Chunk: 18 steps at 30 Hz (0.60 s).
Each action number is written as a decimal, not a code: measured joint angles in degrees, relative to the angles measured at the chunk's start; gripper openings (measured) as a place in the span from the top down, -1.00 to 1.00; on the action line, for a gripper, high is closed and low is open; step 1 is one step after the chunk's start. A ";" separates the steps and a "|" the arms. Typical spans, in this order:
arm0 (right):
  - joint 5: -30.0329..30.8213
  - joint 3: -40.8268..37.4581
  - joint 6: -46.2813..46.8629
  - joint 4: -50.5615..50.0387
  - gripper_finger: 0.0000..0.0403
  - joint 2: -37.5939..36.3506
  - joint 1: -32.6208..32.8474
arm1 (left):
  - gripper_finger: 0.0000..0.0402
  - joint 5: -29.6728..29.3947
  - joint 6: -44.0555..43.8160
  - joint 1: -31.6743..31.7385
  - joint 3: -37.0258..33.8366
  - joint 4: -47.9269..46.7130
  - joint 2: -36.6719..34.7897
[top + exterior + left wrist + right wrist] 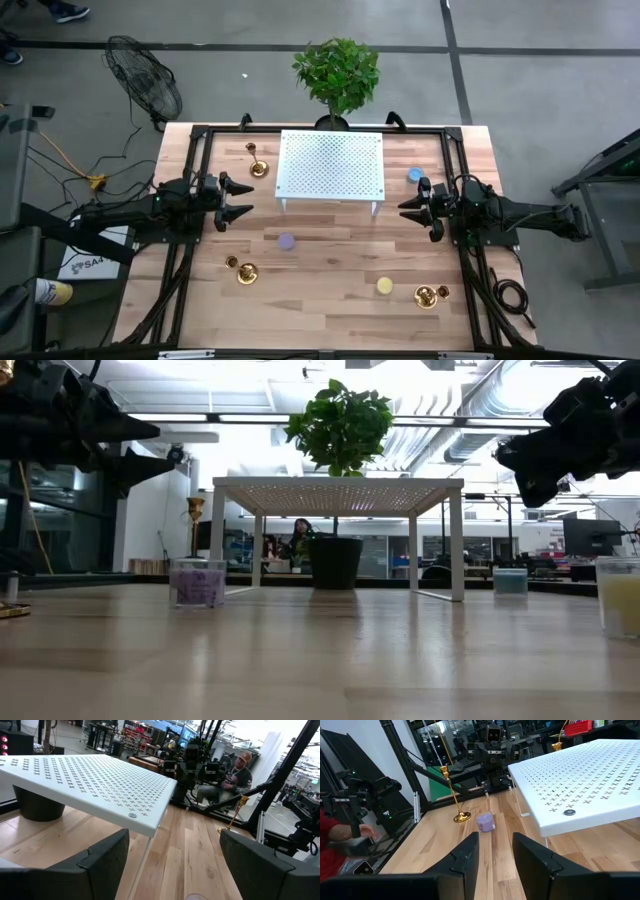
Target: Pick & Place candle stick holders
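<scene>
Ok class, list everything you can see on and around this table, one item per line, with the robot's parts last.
table: one, light wood, under everything
shelf: one, white, perforated, raised on legs, at the far middle of the table
plant: one, green in a dark pot, behind the shelf
candle stick holders: three, gold; one left of the shelf, one near left, one near right
purple candle: one, in front of the shelf
blue candle: one, right of the shelf
yellow candle: one, near right
fan: one, black, on the floor at far left
people: more than one, one seated beyond the table
left gripper: dark, open, left of the shelf
right gripper: dark, open, right of the shelf
</scene>
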 joint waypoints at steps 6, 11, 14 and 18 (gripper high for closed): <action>0.00 0.02 0.01 0.00 0.43 0.00 0.01 | -0.53 0.00 0.00 0.01 0.00 0.00 0.00; 0.01 0.02 0.01 0.00 0.43 -0.02 -0.01 | -0.53 -0.01 0.00 0.00 0.00 0.00 -0.02; -0.01 0.00 0.00 -0.01 0.43 -0.01 0.00 | -0.53 -0.01 0.02 0.00 0.00 0.00 0.00; -0.01 0.00 -0.01 -0.02 0.43 -0.01 0.02 | -0.53 0.00 -1.21 0.01 0.00 0.22 -0.01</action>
